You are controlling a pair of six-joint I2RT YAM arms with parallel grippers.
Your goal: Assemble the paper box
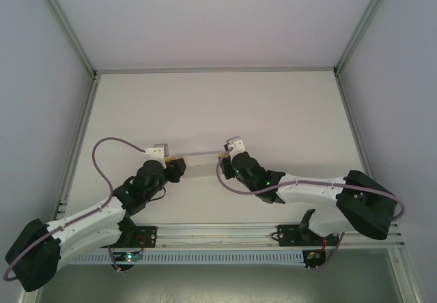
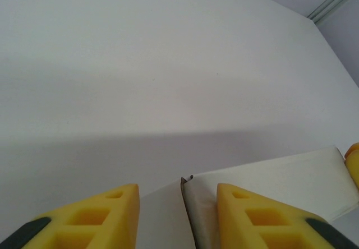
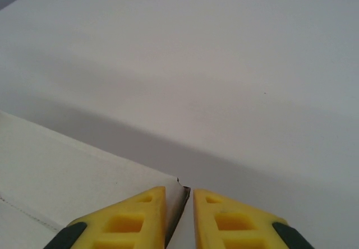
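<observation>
I see the paper box, plain white card, lying on the counter between both arms. The left gripper stands released, straddling one end. The right gripper is barely parted around the other edge, and I cannot tell whether it pinches.

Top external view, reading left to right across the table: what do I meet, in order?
left arm → left gripper → paper box → right gripper → right arm
</observation>
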